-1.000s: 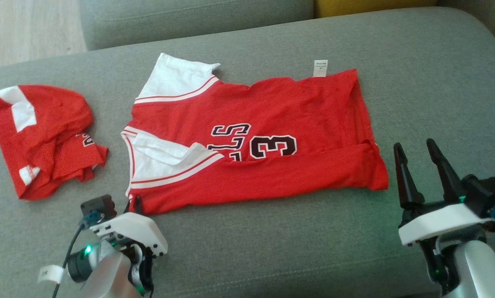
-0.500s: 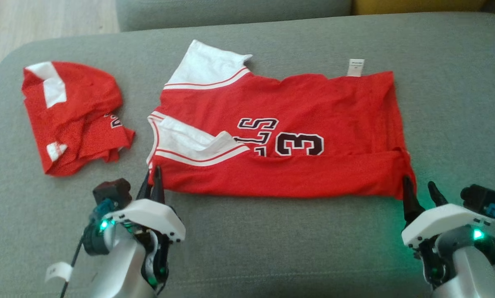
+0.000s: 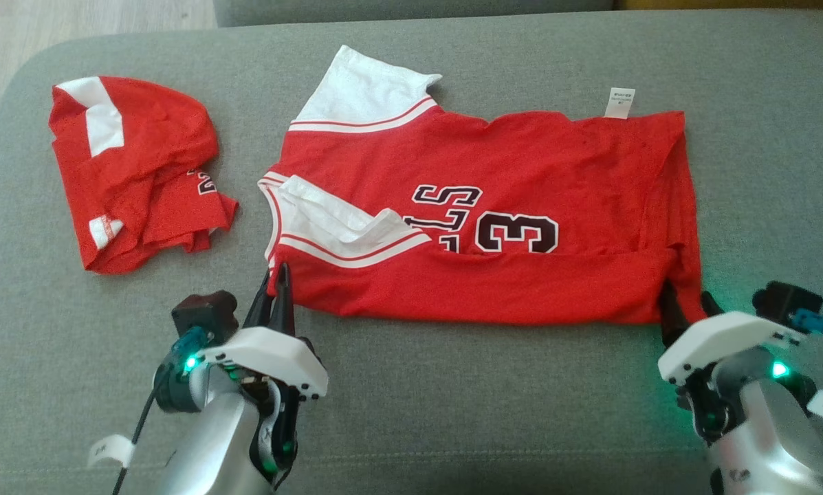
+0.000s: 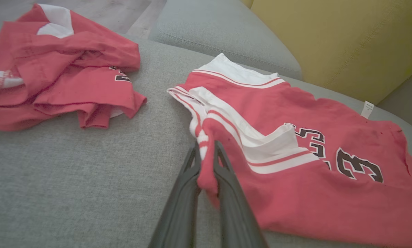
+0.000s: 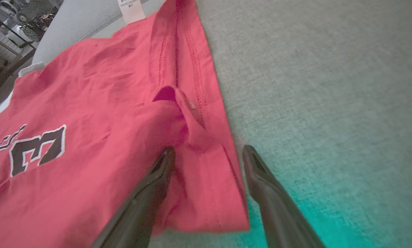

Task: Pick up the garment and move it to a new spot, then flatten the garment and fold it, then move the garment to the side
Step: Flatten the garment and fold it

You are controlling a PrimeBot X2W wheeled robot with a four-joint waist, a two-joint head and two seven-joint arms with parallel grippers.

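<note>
Nearest the robot, the left gripper (image 4: 206, 148) is pinched together on the near left corner of the red short-sleeved jersey with white sleeves and black lettering (image 3: 521, 165), with a ridge of cloth squeezed between the fingers. The right gripper (image 5: 208, 148) stands wide apart at the near right corner, one finger over the red cloth and the other on the grey woven sofa cushion (image 3: 452, 399) just beside the hem. It grips nothing.

The jersey lies spread across the middle of the cushion, its near edge already turned over in a long fold. It looks thin, light and limp, so I judge it will sag between two holds and slip out of shape unless both near corners are pinched through all layers.

How many layers the left fingers hold I cannot tell. The fold covers part of the lettering, and a white sleeve lies across the first letters.

Further left sits a crumpled red-and-white garment (image 3: 136, 172), well apart. At the far edge a small white care label (image 3: 619, 102) pokes out — beyond it, a mustard-yellow cushion (image 4: 329, 34).
</note>
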